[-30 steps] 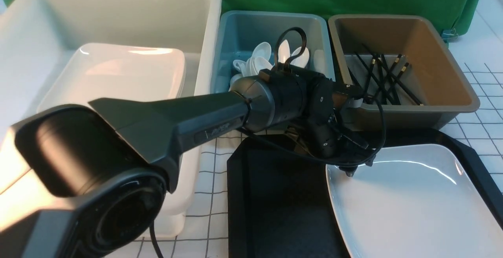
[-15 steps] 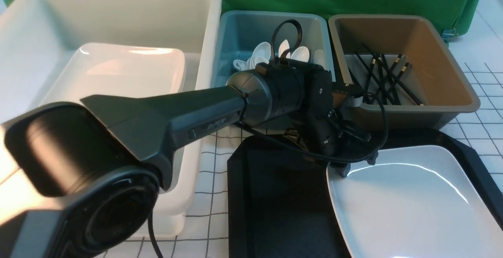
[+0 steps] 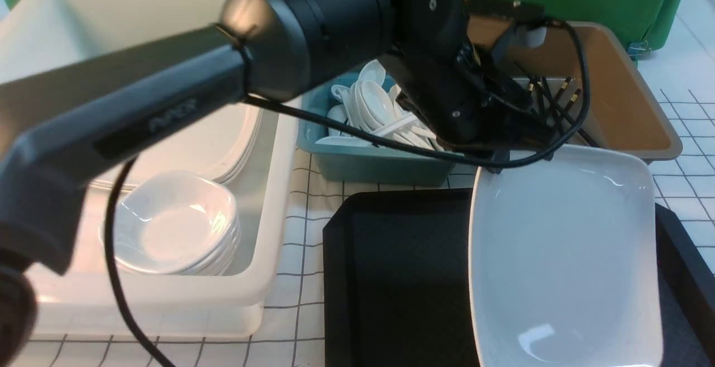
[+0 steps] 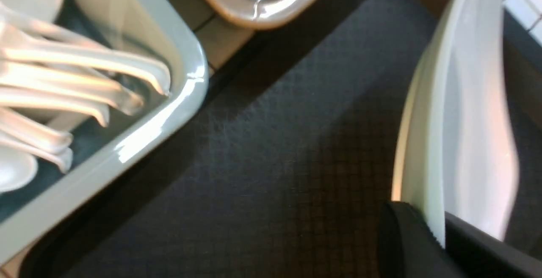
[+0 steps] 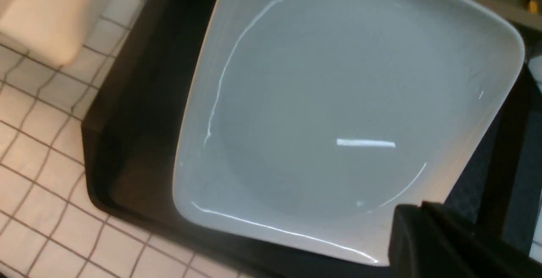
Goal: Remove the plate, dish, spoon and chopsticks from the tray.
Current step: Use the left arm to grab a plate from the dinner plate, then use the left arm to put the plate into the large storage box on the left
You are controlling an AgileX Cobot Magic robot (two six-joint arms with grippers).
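Observation:
The large white plate [image 3: 564,255] stands tilted over the right half of the black tray [image 3: 391,277], its far edge raised. My left gripper [image 3: 499,161] is shut on the plate's far left corner. In the left wrist view the plate's rim [image 4: 436,151] runs between the two fingers of the left gripper [image 4: 438,231], above the textured tray [image 4: 275,142]. The right wrist view shows my right gripper [image 5: 421,205] shut with nothing in it, beside one edge of the plate [image 5: 338,113]. Nothing but the plate shows on the tray [image 5: 127,142].
A white tub [image 3: 268,277] at the left holds stacked plates and small white dishes [image 3: 173,233]. Behind the tray, a teal tub [image 3: 368,166] holds white spoons [image 3: 368,104], and a brown tub [image 3: 631,110] holds black chopsticks [image 3: 558,99].
My left gripper has closed on the plate's far corner and risen with the arm. The plate's far edge has come up off the tray, so the plate now tilts.

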